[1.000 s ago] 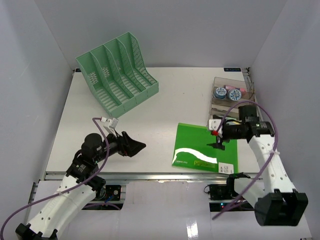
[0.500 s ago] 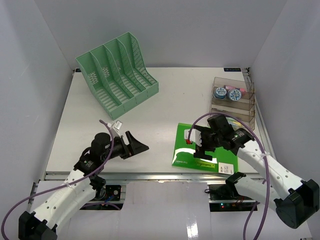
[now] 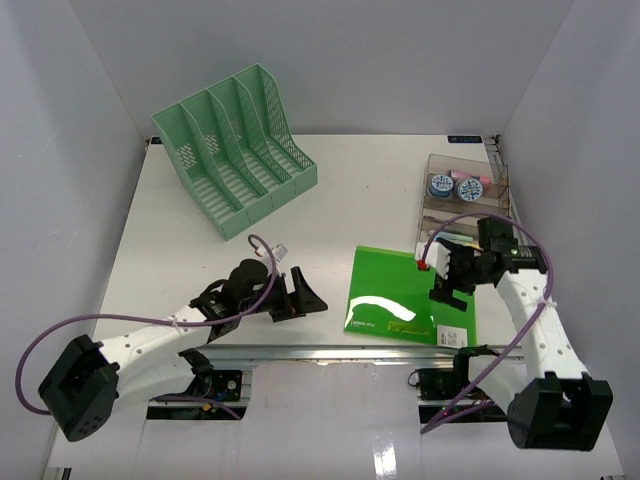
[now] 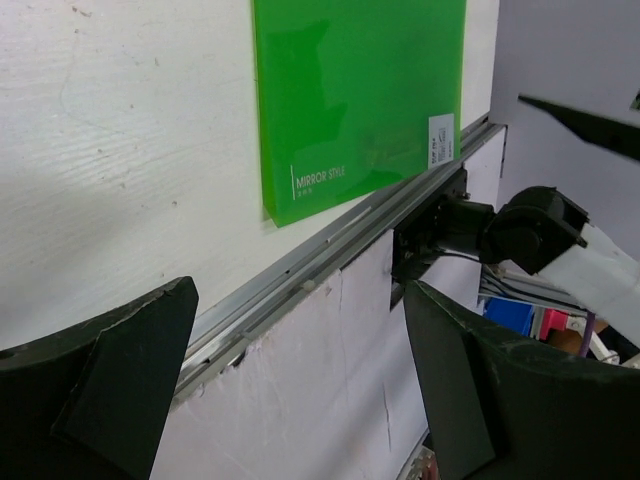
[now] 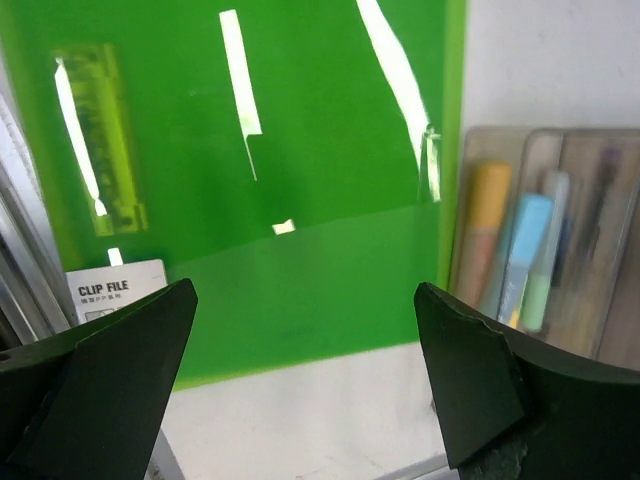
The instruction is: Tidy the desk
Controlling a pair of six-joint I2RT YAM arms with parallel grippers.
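Note:
The desk [image 3: 200, 250] is a white tabletop with a silver front rail [image 4: 330, 265]. A flat green clip-file folder [image 3: 400, 295] lies at its front right; it also shows in the left wrist view [image 4: 355, 100] and the right wrist view [image 5: 300, 150]. My left gripper [image 3: 308, 298] is open and empty, low over the front edge just left of the folder. Its fingers [image 4: 110, 390] frame the rail. My right gripper [image 3: 447, 290] is open and empty above the folder's right edge, with the jaws spread wide.
A mint green file organizer [image 3: 235, 145] with several slots stands at the back left. A clear tray [image 3: 465, 195] at the back right holds tape rolls and pens [image 5: 540, 240]. Pale grey walls enclose three sides.
My left arm has swung right along the front edge toward the folder. My right gripper went left over the folder, then came back to its right edge.

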